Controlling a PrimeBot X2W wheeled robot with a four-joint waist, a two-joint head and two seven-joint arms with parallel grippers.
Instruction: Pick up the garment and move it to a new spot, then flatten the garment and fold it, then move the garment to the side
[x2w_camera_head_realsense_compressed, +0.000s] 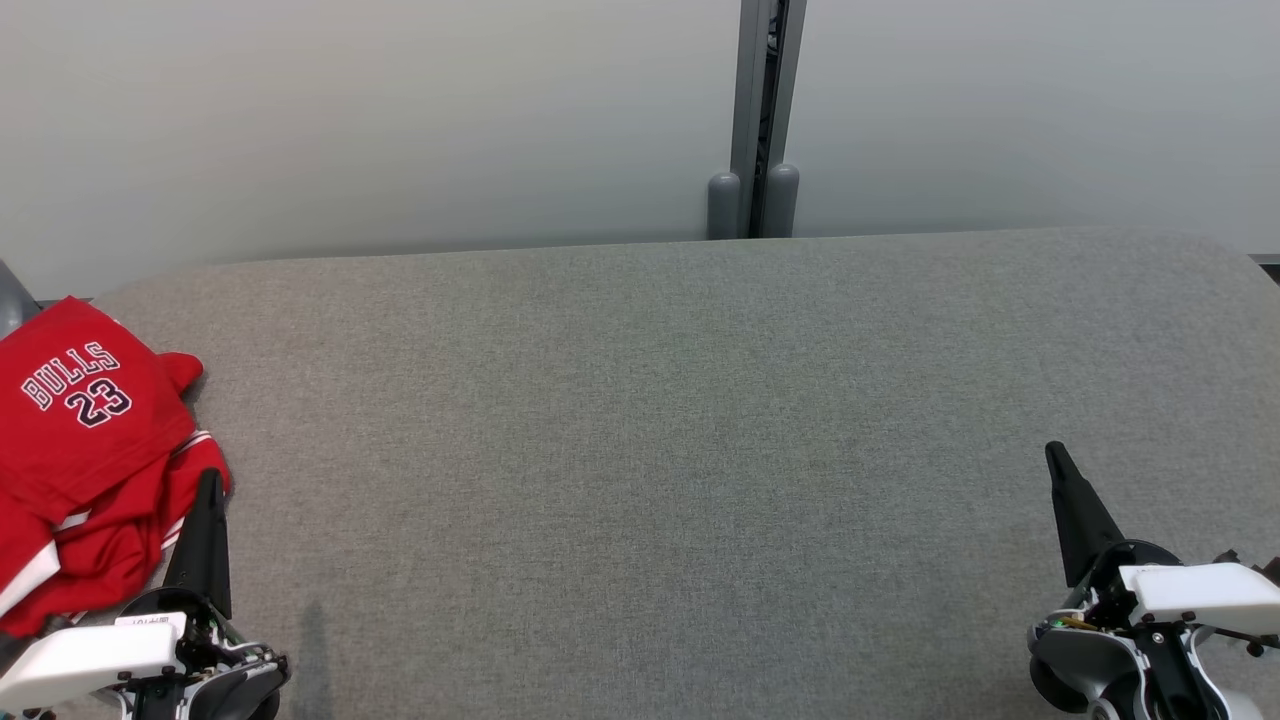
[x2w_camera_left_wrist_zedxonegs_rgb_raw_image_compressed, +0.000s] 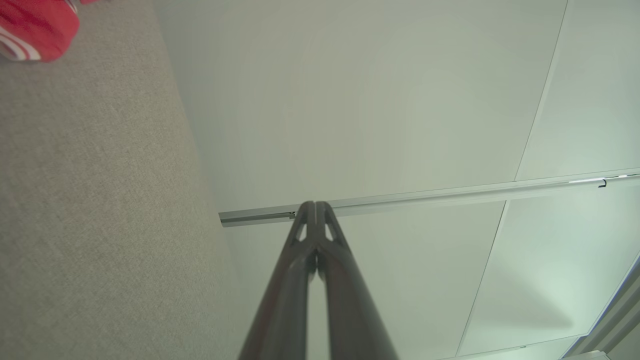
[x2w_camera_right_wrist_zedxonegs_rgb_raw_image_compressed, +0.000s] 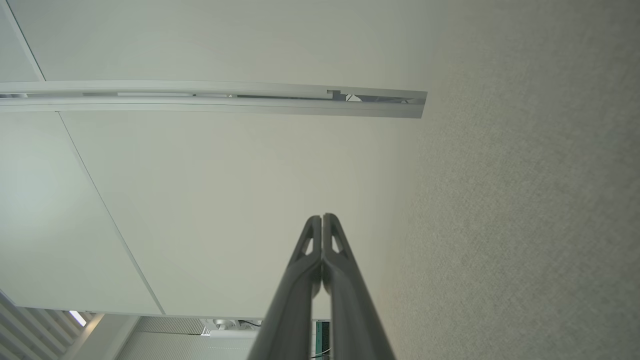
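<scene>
Garment (x2w_camera_head_realsense_compressed: 85, 440) heaped near, ten o'clock of left gripper (x2w_camera_head_realsense_compressed: 210, 482); its fingers pressed together, empty; right gripper (x2w_camera_head_realsense_compressed: 1056, 456) likewise.

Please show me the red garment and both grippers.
red garment (x2w_camera_head_realsense_compressed: 90, 460), head view: red cloth below the number.
left gripper (x2w_camera_head_realsense_compressed: 209, 482), head view: tip of its shut fingers.
right gripper (x2w_camera_head_realsense_compressed: 1057, 460), head view: tip of its shut fingers.

We're seeing a grey fabric tabletop (x2w_camera_head_realsense_compressed: 640, 450) stretching ahead of the left gripper (x2w_camera_head_realsense_compressed: 210, 480) and right gripper (x2w_camera_head_realsense_compressed: 1054, 455); a pale wall (x2w_camera_head_realsense_compressed: 350, 120) and a metal post (x2w_camera_head_realsense_compressed: 760, 100) are standing farther ahead.
</scene>
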